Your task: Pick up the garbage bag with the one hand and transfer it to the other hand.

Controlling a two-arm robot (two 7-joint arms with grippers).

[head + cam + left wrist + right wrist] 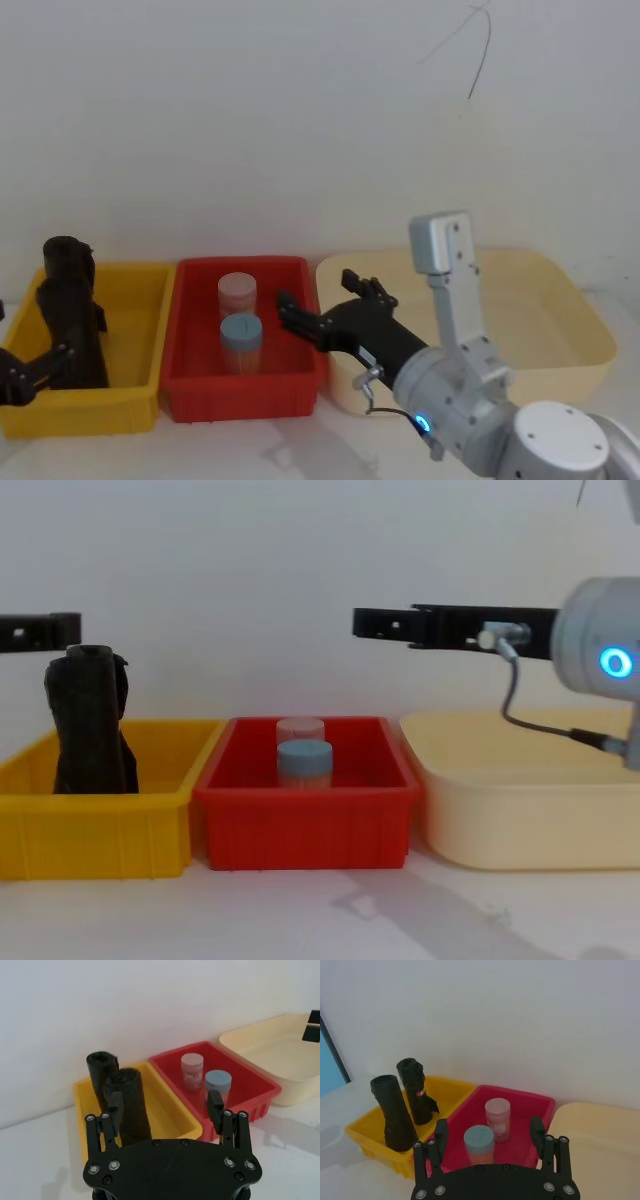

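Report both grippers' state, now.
Left gripper: open, holding nothing.
Right gripper: open, holding nothing.

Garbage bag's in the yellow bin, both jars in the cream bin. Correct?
Not quite. The pink jar and blue jar stand in the red bin, not the cream bin, as the head view shows. The garbage bag is in the yellow bin.

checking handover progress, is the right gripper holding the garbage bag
No, the right gripper is open; the garbage bag stands in the yellow bin.

Robot lab: plastic bins (300, 825), bare wall (300, 120)
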